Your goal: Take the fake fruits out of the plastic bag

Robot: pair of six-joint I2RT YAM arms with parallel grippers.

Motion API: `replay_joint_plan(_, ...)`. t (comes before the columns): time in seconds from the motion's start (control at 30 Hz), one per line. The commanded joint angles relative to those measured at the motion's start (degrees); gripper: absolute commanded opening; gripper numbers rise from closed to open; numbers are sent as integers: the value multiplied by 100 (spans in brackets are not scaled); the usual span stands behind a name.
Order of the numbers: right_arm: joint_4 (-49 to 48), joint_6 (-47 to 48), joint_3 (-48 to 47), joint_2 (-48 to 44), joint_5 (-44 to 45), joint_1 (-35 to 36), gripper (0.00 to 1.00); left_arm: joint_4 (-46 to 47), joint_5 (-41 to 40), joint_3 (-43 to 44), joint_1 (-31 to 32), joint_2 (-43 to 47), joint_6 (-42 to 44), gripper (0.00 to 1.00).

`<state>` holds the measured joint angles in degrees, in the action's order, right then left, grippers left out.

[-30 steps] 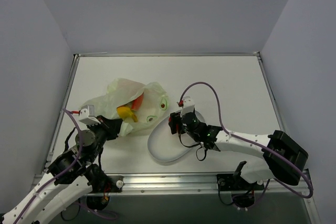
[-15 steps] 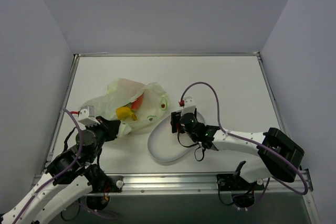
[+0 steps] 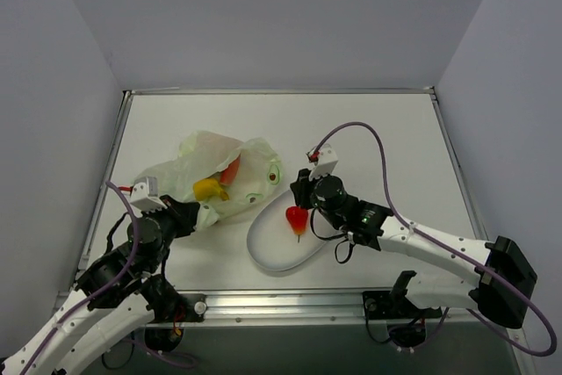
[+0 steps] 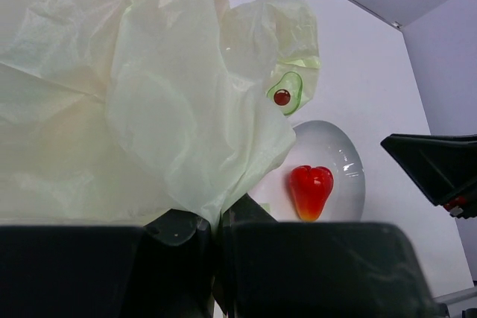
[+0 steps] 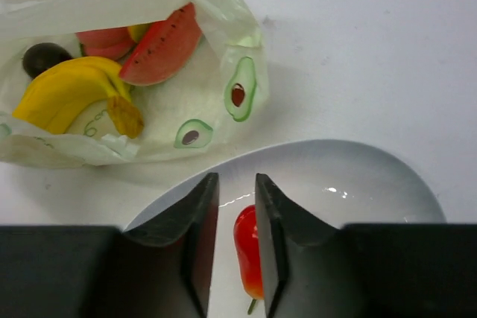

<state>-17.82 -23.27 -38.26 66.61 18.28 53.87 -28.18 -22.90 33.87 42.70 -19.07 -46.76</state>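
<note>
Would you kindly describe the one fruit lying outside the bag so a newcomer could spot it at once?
Near the front of the white table lies a white oval plate, right of the crinkly pale yellow-green plastic bag. On it rests a glossy red heart-shaped plastic fruit with a yellowish tip. Unlike the yellow plastic banana and red watermelon slice, it sits outside the bag.

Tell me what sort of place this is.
Probably a robot lab test cell: a bare white table boxed in by plain grey panels, two arms bolted to a metal rail at its near edge, and toy fruit props in a plastic bag.
</note>
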Motion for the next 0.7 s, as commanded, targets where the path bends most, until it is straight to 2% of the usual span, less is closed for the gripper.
replay_joint_plan(0.0, -19, 147, -470, 123, -544, 97, 17, -178, -189, 296, -16, 70, 80, 2)
replay_joint_plan(0.07, -246, 164, -612, 351, -869, 159, 12, -293, -215, 305, -16, 123, 53, 2)
replay_joint_plan(0.23, -800, 270, -1191, 932, -1195, 361, 14, -731, -312, 278, -16, 334, -122, 3)
replay_joint_plan(0.5, -1329, 393, -2246, 2724, -1520, 397, 17, -1487, -584, 419, -7, 764, -421, 2)
replay_joint_plan(0.67, -1303, 481, -3028, 3813, -1424, 405, 20, -1638, -366, 288, -7, 800, -675, 2)
